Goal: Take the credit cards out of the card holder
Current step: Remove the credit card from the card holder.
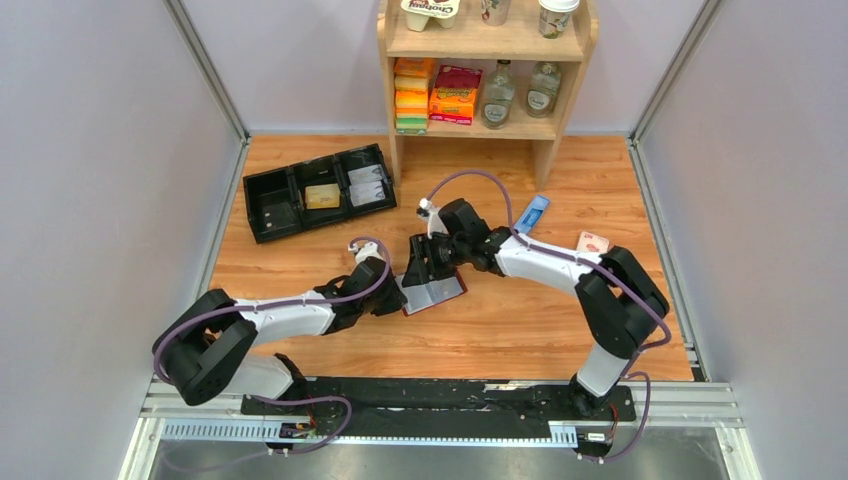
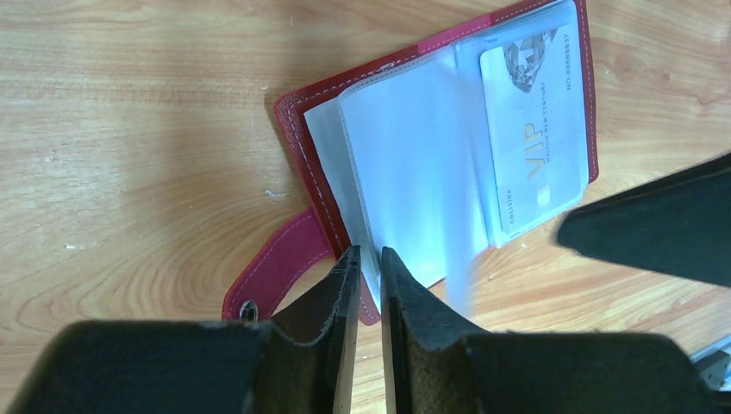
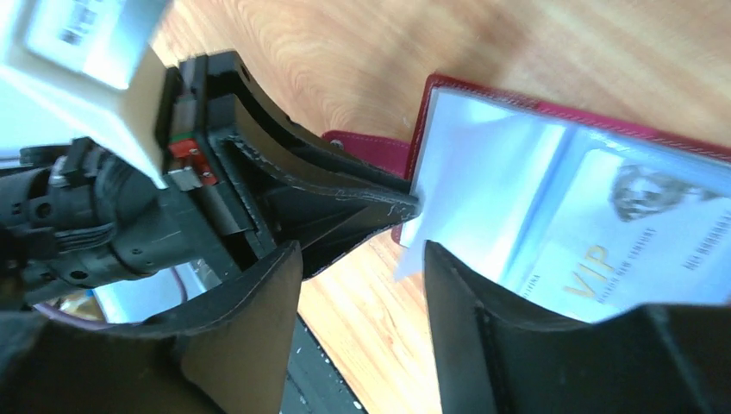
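Lying open on the desk point(image 1: 540, 330), the holder point(image 1: 436, 292) is pinched at its edge by the left claw point(image 2: 364, 259). The right claw point(image 3: 362, 259) hovers spread above a card point(image 2: 534, 147) marked VIP, tucked in a sleeve point(image 2: 414, 164). Next, likely: grip the card's edge and slide it out.
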{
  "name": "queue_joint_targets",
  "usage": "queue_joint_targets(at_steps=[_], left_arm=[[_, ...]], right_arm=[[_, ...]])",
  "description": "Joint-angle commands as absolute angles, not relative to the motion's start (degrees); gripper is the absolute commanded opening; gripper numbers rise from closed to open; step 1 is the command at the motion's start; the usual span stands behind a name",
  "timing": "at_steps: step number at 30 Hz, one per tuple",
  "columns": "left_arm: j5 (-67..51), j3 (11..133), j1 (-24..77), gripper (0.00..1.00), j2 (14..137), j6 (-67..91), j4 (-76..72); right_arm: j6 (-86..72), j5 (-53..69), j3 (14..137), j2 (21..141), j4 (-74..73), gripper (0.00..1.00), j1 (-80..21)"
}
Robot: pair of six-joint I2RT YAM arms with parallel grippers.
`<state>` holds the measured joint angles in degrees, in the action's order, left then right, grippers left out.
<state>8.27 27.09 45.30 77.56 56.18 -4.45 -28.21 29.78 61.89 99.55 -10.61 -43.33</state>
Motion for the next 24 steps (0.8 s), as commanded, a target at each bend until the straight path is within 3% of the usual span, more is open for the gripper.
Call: queue_joint_targets(at_steps=[1, 5, 9, 18, 24], left_arm=[[9.2, 25.0, 45.4, 0.23, 76.6, 57.7, -3.2], [8.9, 25.0, 45.3, 0.23, 76.9, 57.8, -3.3], [9.3, 25.0, 45.3, 0.23, 76.1, 57.8, -3.2], [14.5, 25.7, 45.3, 0.39, 62.5, 57.2, 6.5], [12.2, 30.4, 45.3, 0.45, 58.9, 54.8, 8.4]], right_arm=[[-24.3, 16.2, 64.2, 92.2, -14.6, 0.59, -43.6], [-23.6, 3.8, 64.0, 90.9, -18.7, 0.72, -43.5], [-22.9, 1.2, 64.2, 93.2, -21.2, 0.74, -43.4], [-22.2, 3.3, 62.7, 96.2, -20.8, 0.57, -41.7], [-22.1, 6.4, 62.7, 97.8, -19.7, 0.52, -41.7]])
